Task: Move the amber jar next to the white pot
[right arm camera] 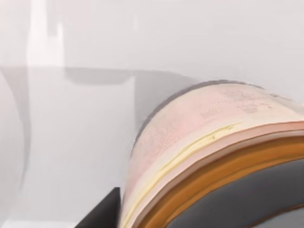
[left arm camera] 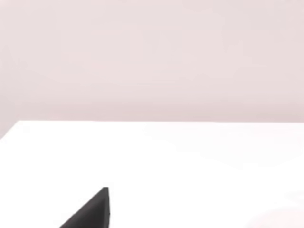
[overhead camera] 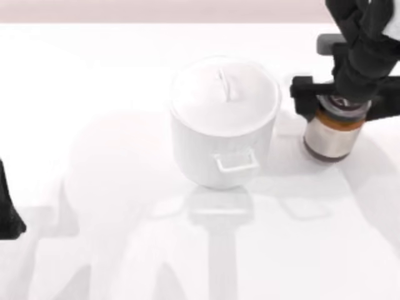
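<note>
The amber jar (overhead camera: 332, 134) stands upright on the table (overhead camera: 112, 94), just to the right of the white pot (overhead camera: 224, 128), with a narrow gap of bare surface between the two. Judged from this layout, the transfer is essentially complete; what remains is to release the jar and withdraw.

My right gripper (overhead camera: 340, 100) sits over the lid end of the jar, with the fingers spread only to the jar's width and clamped on its upper part. The right wrist view shows the jar's white label (right arm camera: 199, 137) and amber shoulder pressed close against my claw.

My left arm (overhead camera: 9, 212) is parked at the table's left edge. I cannot tell how its fingers stand.
</note>
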Motion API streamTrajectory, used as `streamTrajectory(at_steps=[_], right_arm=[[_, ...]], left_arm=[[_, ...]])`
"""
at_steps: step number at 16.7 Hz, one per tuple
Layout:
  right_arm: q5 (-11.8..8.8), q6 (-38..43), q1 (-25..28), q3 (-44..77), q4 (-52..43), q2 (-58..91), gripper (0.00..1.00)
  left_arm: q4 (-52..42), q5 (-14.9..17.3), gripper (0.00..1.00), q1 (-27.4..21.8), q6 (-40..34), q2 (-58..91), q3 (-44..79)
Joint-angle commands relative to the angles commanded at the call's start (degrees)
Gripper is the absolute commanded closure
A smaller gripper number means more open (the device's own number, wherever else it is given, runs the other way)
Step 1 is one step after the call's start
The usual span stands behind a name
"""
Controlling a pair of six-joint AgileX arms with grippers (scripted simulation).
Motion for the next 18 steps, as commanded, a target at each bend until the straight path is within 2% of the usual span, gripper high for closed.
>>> streamTrajectory(at_steps=[3, 7, 18], right_arm=[[0.07, -0.01, 0.06, -2.63, 3.97, 1.34, 1.0], [0.08, -0.01, 0.07, -2.78, 4.17, 1.44, 1.0], [0.08, -0.01, 0.07, -2.78, 4.17, 1.44, 0.17]], left_arm=[[0.0, 0.0, 0.0, 0.0, 0.0, 0.0, 0.0], [0.0, 0.0, 0.0, 0.0, 0.0, 0.0, 0.0], [0.0, 0.0, 0.0, 0.0, 0.0, 0.0, 0.0]])
